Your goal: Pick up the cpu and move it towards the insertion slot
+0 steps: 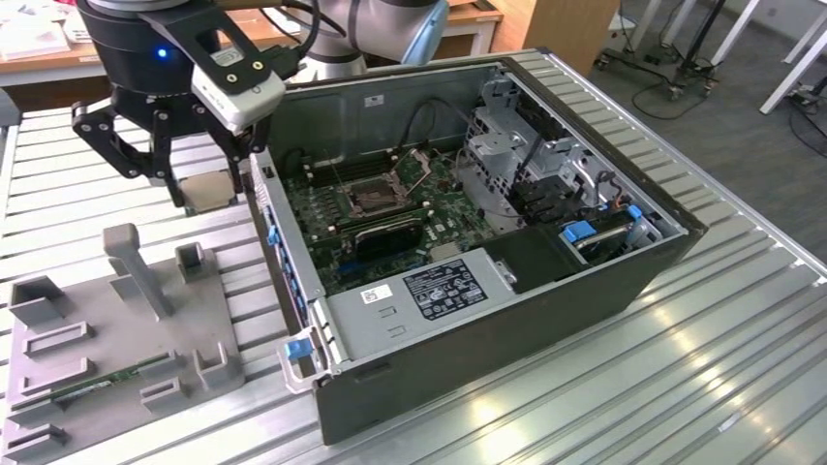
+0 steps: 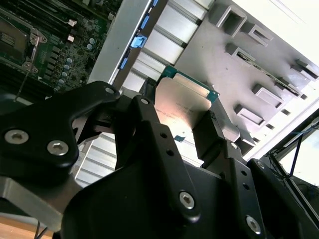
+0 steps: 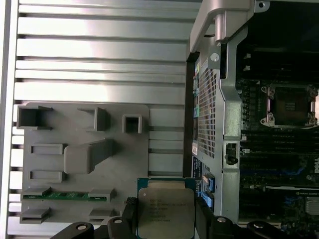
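- Step in hand: the pick-up looks done and the carry toward the insertion slot [image 1: 375,199] is under way. The cpu [image 1: 213,194] hangs clear of the ribbed metal surface [image 1: 723,368].
- The gripper [image 1: 209,184] has its fingers [image 3: 130,215] drawn in on two opposite edges of the cpu. They are only as far apart as the chip is wide, and the pale metal top faces the wrist in both wrist views.
- The chip sits squarely between the fingers. In the first wrist view its green-rimmed far edge sticks out past the fingertips.
- Where it is: outside the open computer case [image 1: 517,349], just beside the case's side wall [image 3: 209,99]. It is between that wall and the grey fixture plate [image 1: 77,291], which holds a green memory stick [image 3: 65,195].
- The slot lies on the board inside the case, on the other side of the wall from the chip, with its frame open.
- Judgement: reaching the slot calls for carrying the chip over the wall edge without clipping it, keeping it level and matching its square outline to the socket.
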`<state>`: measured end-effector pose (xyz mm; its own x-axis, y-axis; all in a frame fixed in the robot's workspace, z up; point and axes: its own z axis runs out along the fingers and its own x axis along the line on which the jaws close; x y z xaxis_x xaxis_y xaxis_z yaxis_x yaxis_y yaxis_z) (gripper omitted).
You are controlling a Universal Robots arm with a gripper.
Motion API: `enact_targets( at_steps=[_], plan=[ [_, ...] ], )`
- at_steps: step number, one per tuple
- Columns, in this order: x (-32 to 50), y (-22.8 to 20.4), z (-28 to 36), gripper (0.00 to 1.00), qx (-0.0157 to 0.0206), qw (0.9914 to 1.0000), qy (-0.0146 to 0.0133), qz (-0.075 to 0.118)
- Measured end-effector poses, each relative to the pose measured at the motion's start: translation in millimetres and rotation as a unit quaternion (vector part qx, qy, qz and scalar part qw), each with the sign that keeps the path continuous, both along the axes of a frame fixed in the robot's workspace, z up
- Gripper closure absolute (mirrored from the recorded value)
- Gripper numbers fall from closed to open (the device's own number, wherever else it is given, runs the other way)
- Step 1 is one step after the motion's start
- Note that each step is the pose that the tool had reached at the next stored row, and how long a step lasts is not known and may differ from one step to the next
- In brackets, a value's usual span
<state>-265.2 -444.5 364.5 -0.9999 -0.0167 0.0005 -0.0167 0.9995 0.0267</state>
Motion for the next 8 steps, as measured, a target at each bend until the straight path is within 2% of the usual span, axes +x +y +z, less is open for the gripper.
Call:
enact_targets(
  at_steps=[8],
  plan=[
    [11.0, 0.0, 0.0, 0.45, 0.0, 1.0, 0.0, 0.0]
  ],
)
